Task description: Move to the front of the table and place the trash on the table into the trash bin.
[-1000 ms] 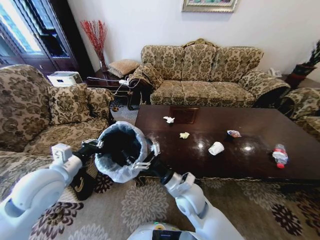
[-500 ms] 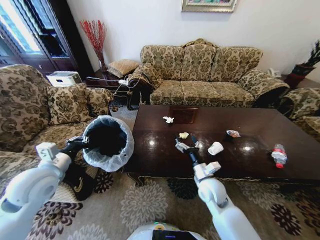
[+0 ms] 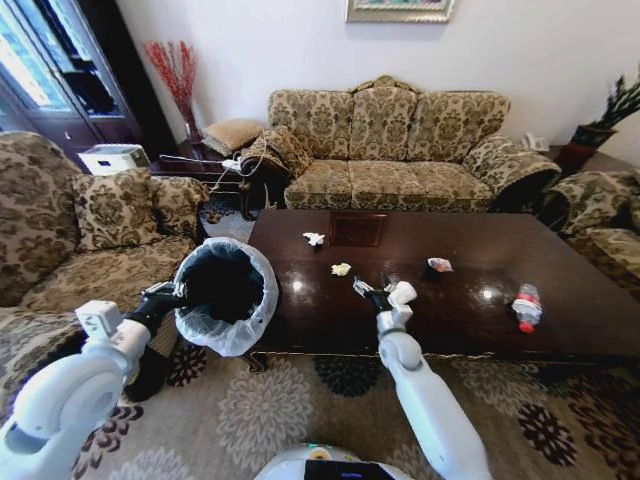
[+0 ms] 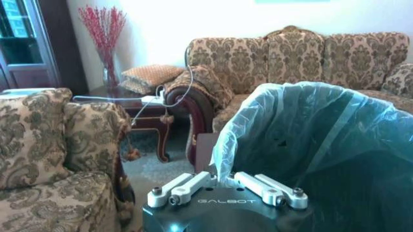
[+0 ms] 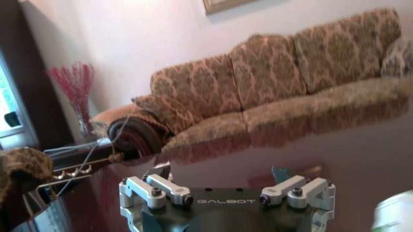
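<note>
The white paper cup (image 3: 403,293) lies on the table (image 3: 470,330) near its front edge, beside the right gripper (image 3: 372,292), whose fingers are spread wide and empty. At the table's left end, the left gripper (image 3: 168,295) is clamped on the trash bin (image 3: 225,308) rim.

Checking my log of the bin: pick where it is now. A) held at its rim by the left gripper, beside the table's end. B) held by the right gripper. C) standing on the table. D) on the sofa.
A: the left gripper grips the rim of the bin, beside the table; the right gripper is over the tabletop.
</note>
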### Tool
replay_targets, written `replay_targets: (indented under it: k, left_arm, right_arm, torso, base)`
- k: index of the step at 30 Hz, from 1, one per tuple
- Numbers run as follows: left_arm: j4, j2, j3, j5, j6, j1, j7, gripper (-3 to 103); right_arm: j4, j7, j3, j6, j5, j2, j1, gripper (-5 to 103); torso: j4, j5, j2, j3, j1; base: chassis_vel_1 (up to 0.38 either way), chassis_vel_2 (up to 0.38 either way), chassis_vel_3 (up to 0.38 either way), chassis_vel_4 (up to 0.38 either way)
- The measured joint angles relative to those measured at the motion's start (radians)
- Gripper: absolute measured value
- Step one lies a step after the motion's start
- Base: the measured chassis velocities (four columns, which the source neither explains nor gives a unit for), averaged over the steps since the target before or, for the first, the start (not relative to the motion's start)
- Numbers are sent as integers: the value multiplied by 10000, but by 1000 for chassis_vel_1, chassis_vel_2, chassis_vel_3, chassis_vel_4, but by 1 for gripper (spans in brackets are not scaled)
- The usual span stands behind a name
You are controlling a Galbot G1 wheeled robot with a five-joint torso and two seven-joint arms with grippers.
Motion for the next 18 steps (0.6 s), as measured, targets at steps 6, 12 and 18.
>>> replay_targets:
  k: [6,12,18]
  left_arm:
    - [-144,-126,11,35,0,109,19,2]
    - [-166,-180,65,74,1,156,82,2]
    - [-81,-164,95,78,1,122,88,2]
  right_arm:
    - [-1554,-371,-144,-158,29,637,1169,100]
    - [-2584,-341,-142,-125,-507,1146,1844,100]
    - [-2821,-367,-94,-369,-510,1262,1913,100]
  torso:
    - [18,-7,0,-1,0]
    - [4,0,0,-1,0]
    - [3,-6,0,-1,1]
  base:
    - [55,54,-15,-8]
    - [15,8,-1,0]
    - [0,0,0,0]
